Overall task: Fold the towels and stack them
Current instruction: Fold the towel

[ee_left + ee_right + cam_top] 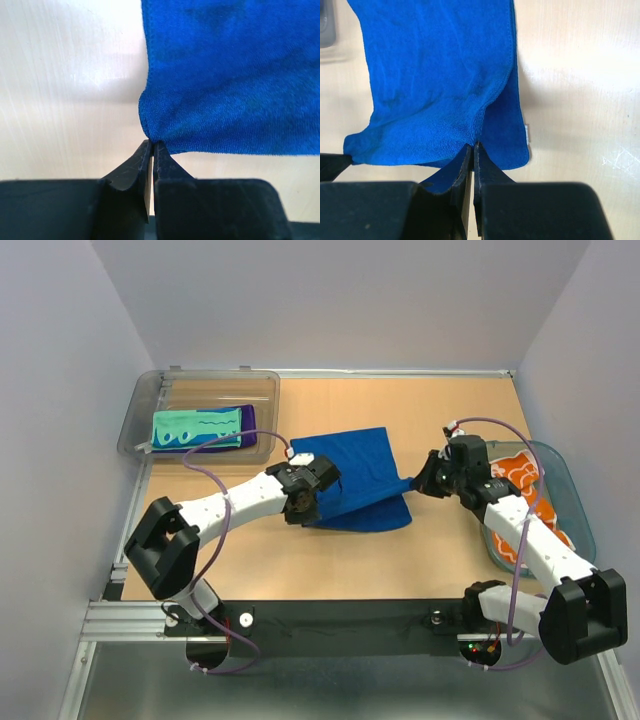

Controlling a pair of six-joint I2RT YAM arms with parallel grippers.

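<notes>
While pinching 2 near corners of the blue towel (360,465) over the middle of the table (440,550) in the tightly closed left gripper (151,143) and right gripper (472,145), could drop a thinly held corner through uneven pulling, then land a crooked fold.

At the table's (440,550) far left, a bin (140,415) holds what seem to be two folded towels (200,428), stacked. A third towel (355,465) lies mid-table between the left gripper (303,508) and right gripper (416,483). At right, a basket (577,512) holds a fourth towel (515,480).

Wooden table (440,410) with blue towel (360,475), clear bin (262,400), teal basket (575,500).
</notes>
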